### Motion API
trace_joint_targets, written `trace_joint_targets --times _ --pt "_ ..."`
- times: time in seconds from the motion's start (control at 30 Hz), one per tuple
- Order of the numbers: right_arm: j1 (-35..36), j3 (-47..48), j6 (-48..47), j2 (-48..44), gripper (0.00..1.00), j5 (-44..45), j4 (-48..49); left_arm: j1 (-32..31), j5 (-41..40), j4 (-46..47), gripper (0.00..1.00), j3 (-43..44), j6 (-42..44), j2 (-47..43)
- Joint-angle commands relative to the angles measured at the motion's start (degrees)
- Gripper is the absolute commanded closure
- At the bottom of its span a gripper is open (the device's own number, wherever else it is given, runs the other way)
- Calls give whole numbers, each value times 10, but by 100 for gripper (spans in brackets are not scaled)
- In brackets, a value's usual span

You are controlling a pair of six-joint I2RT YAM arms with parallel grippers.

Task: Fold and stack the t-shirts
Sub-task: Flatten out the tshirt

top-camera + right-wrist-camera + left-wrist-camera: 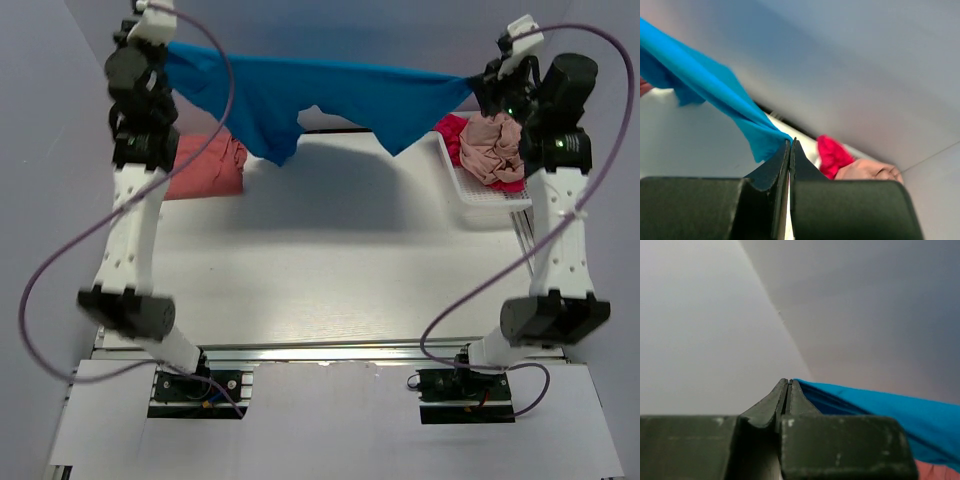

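Observation:
The bright blue t-shirt [310,100] hangs stretched in the air across the far side of the table. My left gripper [168,50] is shut on its left end, seen in the left wrist view [788,381] with blue cloth [880,410] trailing right. My right gripper [478,85] is shut on its right end, seen in the right wrist view [791,142] with the cloth [705,80] running up left. The salmon-coral t-shirt [205,167] lies folded at the far left. The beige-pink t-shirt [492,148] and magenta-red t-shirt [452,130] lie crumpled in the basket.
The white slotted basket [490,200] stands at the far right, beside my right arm. The white table top [330,270] spreads below the hanging shirt. Grey walls enclose the back and sides.

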Motion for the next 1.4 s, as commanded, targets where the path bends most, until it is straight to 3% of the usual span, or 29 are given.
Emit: trace_joint_targets --times 0.0,0.03,0.13,0.17,0.23,0.27,0.3,0.33,0.37,0.43,0.47,0.53,0.7,0.9,1.13,1.37 --pt "-12 -88 -18 -86 100 -29 -3 14 22 -39 89 -167 -27 -160" --pt "-13 -141 -25 -96 100 -37 -17 14 29 -42 89 -276 -36 -211" --pt "-13 -234 -66 -136 100 -57 -25 14 39 -34 90 -426 -85 -287" --pt "-13 -291 -95 -145 100 -68 -33 15 49 -31 90 -517 -102 -307" --pt "-12 -336 -140 -168 100 -82 -67 16 99 -40 89 -595 -116 -342" --pt "-13 -360 -190 -173 100 -96 -129 16 124 -55 88 -646 -123 -375" --pt "-12 -367 -222 -179 100 -107 -172 16 171 -102 80 -662 -136 -391" --pt "-13 -374 -249 -184 92 -107 -210 16 187 -120 69 -673 -136 -407" --pt "-13 -394 -270 -191 68 -107 -241 16 201 -140 52 -680 -143 -439" --pt "-13 -424 -316 -232 45 -100 -283 16 227 -194 3 -677 -143 -468" --pt "-14 -440 -319 -250 21 -91 -274 16 235 -215 2 -664 -139 -478" --pt "-13 -473 -311 -303 11 -92 -228 16 243 -263 2 -604 -141 -474" --pt "-13 -417 -231 -298 11 -145 -173 16 229 -249 2 -512 -153 -412" --pt "-12 -450 -139 -210 13 -138 -15 16 188 -126 2 -552 -175 -324" --pt "-1 -456 -106 -87 18 -119 46 16 172 -28 2 -588 -203 -169" --pt "26 -360 -109 48 19 -85 24 15 202 -37 3 -482 -218 -24"
